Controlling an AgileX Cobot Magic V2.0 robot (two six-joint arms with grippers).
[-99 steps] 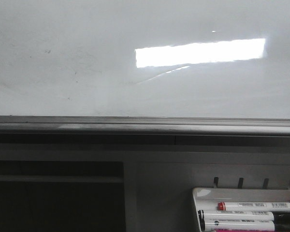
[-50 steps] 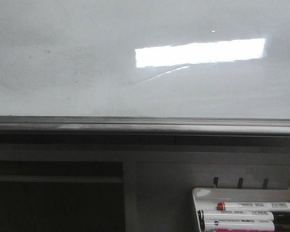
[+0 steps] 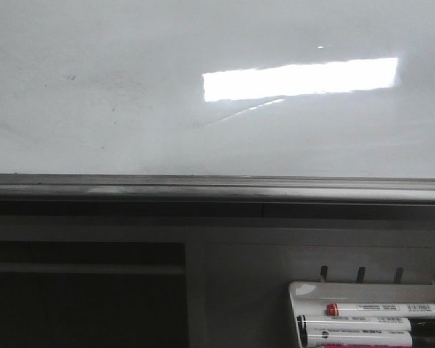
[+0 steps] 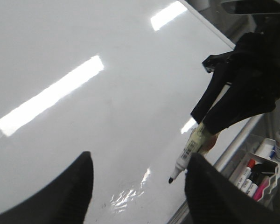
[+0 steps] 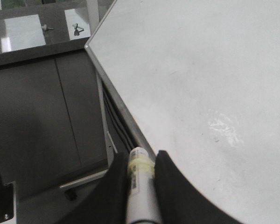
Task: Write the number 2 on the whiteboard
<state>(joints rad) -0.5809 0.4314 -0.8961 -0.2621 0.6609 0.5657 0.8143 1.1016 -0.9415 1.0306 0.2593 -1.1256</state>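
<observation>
The right end effector (image 5: pixel 139 179) grips a white marker (image 4: pixel 192 150), tip just off the whiteboard (image 3: pixel 130 87); the left end effector (image 4: pixel 137 186) hangs open.

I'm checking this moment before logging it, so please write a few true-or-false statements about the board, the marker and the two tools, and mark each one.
1. The right tool is shut on a marker. True.
2. A finished black 2 is drawn on the whiteboard. False: only faint smudges and glare show; no number is visible.
3. The marker's cap is still on. False: the left wrist view shows its bare dark tip.
4. The left tool holds nothing between its open fingers. True.
5. The marker tray beside the board holds only one marker. False: several lie in it, one with a red cap.
</observation>
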